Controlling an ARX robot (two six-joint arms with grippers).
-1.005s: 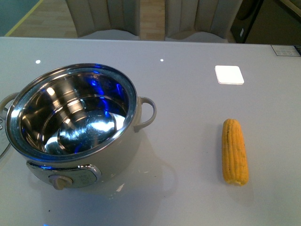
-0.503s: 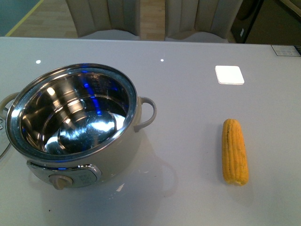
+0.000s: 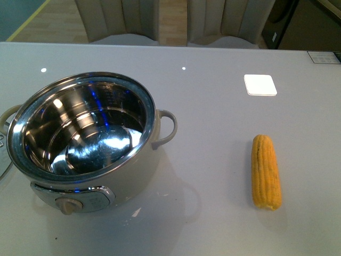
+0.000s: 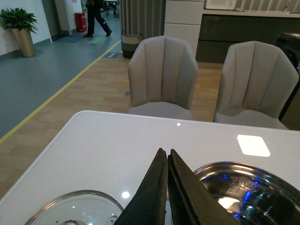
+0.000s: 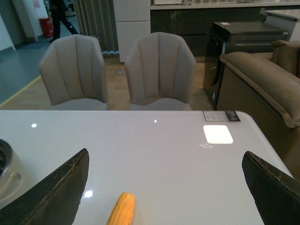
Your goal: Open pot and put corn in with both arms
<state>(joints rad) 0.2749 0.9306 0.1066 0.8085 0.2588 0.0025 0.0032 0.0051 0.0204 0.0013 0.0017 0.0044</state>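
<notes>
The cream-white pot (image 3: pixel 106 186) stands open at the table's left, its steel bowl empty, with loop handles and a front dial (image 3: pixel 68 206). The corn (image 3: pixel 266 172) lies on the table to the right, apart from the pot. Neither arm shows in the front view. In the left wrist view my left gripper (image 4: pixel 166 152) is shut and empty, above the table between the pot's rim (image 4: pixel 243 168) and a glass lid (image 4: pixel 75 208). In the right wrist view my right gripper (image 5: pixel 166 161) is open wide, with the corn's tip (image 5: pixel 122 208) between its fingers, below them.
The glass lid lies flat on the table left of the pot; its edge shows in the front view (image 3: pixel 3 170). A white square (image 3: pixel 260 84) of light is reflected in the tabletop at the back right. Two grey chairs (image 4: pixel 163 75) stand behind the table.
Only the blue reflections inside the pot's bowl have faded. The pot and the corn have not moved.
</notes>
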